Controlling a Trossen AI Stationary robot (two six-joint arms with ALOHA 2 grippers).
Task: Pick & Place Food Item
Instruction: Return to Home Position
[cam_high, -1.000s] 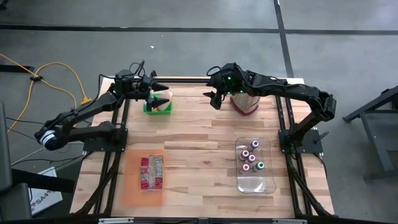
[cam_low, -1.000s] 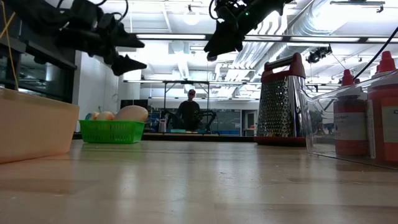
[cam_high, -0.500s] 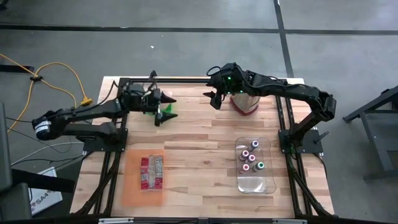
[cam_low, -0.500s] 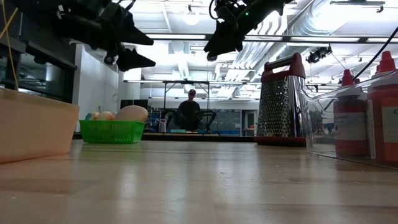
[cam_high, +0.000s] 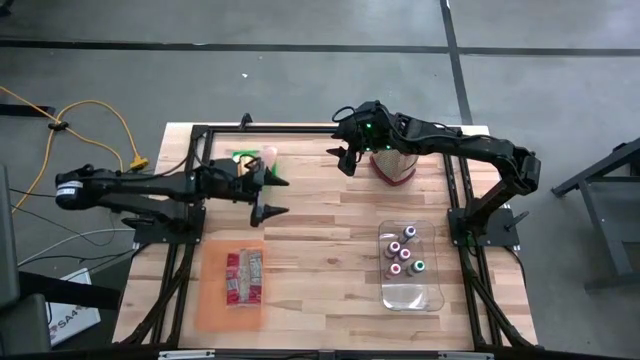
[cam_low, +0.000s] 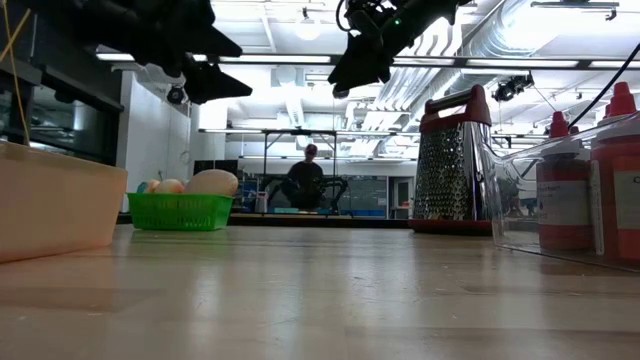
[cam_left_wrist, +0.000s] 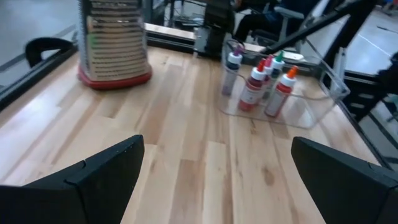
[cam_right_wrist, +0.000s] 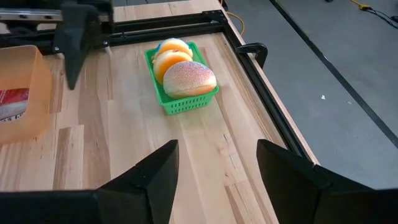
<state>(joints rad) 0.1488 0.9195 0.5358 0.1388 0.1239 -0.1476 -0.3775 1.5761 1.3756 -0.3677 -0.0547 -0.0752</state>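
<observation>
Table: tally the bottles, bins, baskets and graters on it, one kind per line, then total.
Bottles: 5
Bins: 2, the clear bin and the orange bin
Green basket: 1
Grater: 1
Total: 9

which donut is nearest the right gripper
The pink speckled donut, at the end of the green plastic basket facing the right gripper; the yellow donut and blue donut lie behind.

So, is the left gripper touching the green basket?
Apart. The low view shows the left gripper hanging open well above the green basket, with a clear gap between them.
</observation>
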